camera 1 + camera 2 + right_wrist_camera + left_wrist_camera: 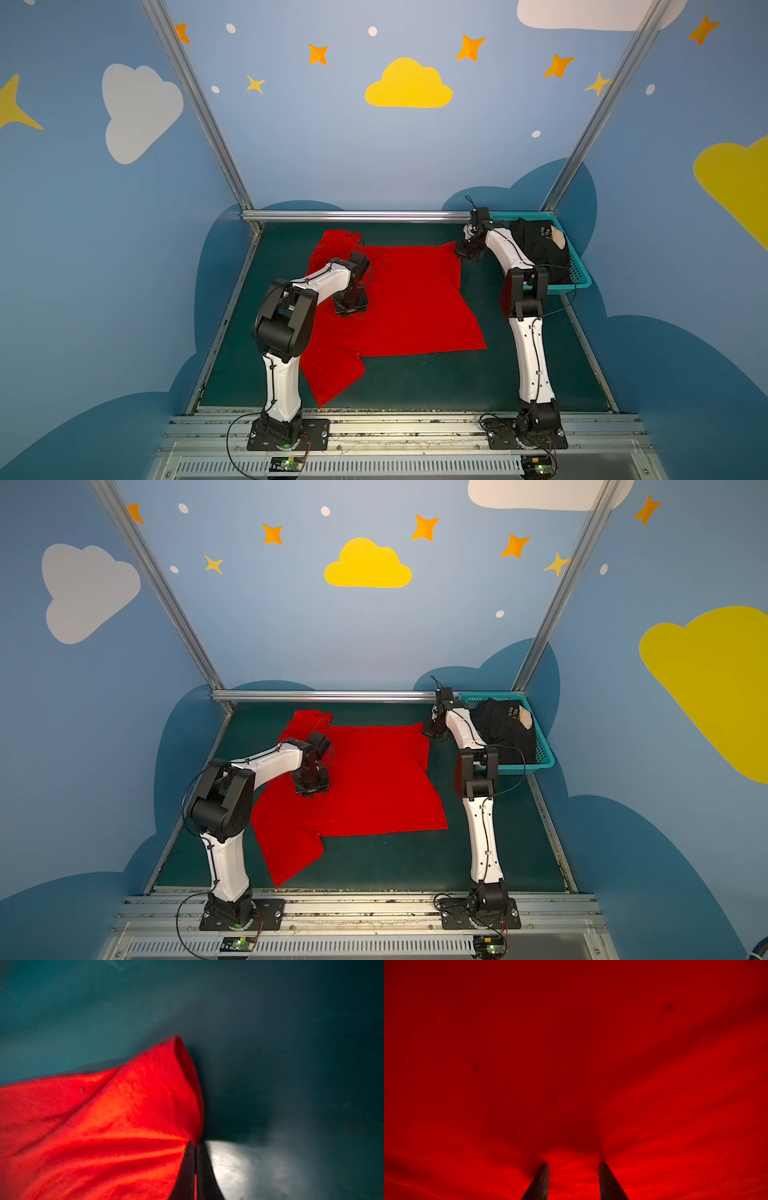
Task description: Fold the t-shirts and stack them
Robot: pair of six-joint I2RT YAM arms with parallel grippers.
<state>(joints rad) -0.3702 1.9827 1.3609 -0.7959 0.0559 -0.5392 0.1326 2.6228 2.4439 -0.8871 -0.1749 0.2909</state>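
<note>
one red shirt (415,307) lies on the mat (436,382). one basket (582,283) stands at the far right corner. the black shirts (536,249) are heaped inside it, too bunched to count. two grippers are at work.

the red shirt is spread nearly flat. its long axis runs left to right across the mat, with both sleeves at the left and the hem at the right. the cloth is soft, matte and finely woven, with shallow creases.

the left gripper (574,1164) points straight down on the shirt's left half. its dark tapered fingers (542,1180) stand apart, with their tips pressed into the cloth and a small pucker between them.

the right gripper (195,1145) is clamped on the far right hem corner, which stands up in a peak just beside the basket. the basket is teal plastic lattice, and the mat is dark green.
</note>
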